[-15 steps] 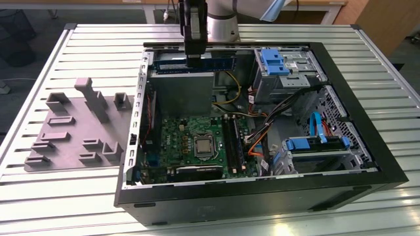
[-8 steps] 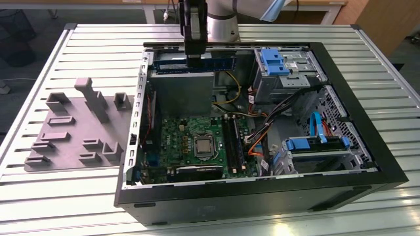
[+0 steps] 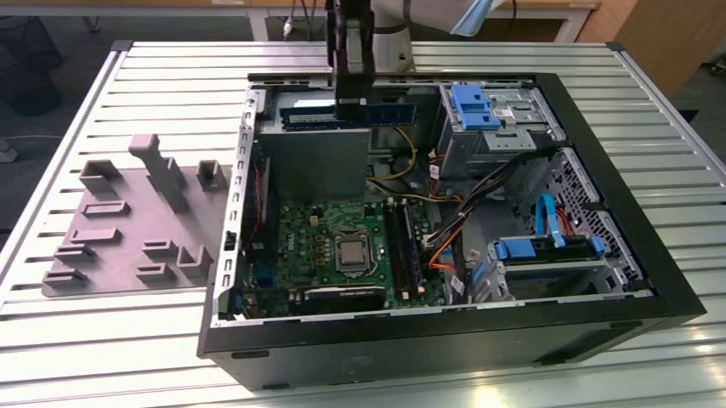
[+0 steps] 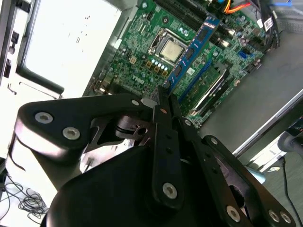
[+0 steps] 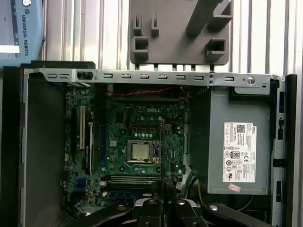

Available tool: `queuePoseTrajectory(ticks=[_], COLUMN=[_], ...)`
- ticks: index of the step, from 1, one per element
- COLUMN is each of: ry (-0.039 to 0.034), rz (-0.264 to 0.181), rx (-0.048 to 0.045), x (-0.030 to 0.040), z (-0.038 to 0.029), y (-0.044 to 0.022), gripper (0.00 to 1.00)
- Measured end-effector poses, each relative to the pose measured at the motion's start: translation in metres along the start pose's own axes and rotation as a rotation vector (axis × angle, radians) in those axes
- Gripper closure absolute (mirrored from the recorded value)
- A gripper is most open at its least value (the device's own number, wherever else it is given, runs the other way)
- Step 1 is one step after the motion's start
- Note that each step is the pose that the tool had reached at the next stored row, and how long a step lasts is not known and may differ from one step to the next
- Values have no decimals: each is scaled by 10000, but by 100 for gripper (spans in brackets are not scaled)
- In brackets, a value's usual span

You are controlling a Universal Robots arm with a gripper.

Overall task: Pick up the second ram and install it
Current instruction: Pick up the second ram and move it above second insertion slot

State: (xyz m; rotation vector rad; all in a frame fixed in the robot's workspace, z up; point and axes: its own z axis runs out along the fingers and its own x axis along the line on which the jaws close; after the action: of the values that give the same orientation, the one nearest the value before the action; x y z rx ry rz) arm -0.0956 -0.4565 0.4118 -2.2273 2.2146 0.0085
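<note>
Exterior view: the gripper (image 3: 349, 104), clamped on the second ram (image 3: 392, 114), hangs above the open case (image 3: 672, 285)

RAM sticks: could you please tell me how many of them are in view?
2. The second ram is clamped in the gripper; another stick sits in a slot on the motherboard. Others may be hidden.

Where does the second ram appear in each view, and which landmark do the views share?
Exterior view: the second ram hangs level in the jaws above the case, high in the picture.
Second wrist view: it reaches out from the jaws over the motherboard.
First wrist view: edge-on, a thin line beside the processor.
Shared landmark: the processor.
</note>
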Motion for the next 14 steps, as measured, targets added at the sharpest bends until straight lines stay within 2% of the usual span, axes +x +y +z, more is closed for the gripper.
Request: queuePoseTrajectory(ticks=[3,14], ry=[-2,-1], rz=[1,2], rx=[1,0], x=[1,1], z=[13,12], y=[-66,-86], gripper=[86,86])
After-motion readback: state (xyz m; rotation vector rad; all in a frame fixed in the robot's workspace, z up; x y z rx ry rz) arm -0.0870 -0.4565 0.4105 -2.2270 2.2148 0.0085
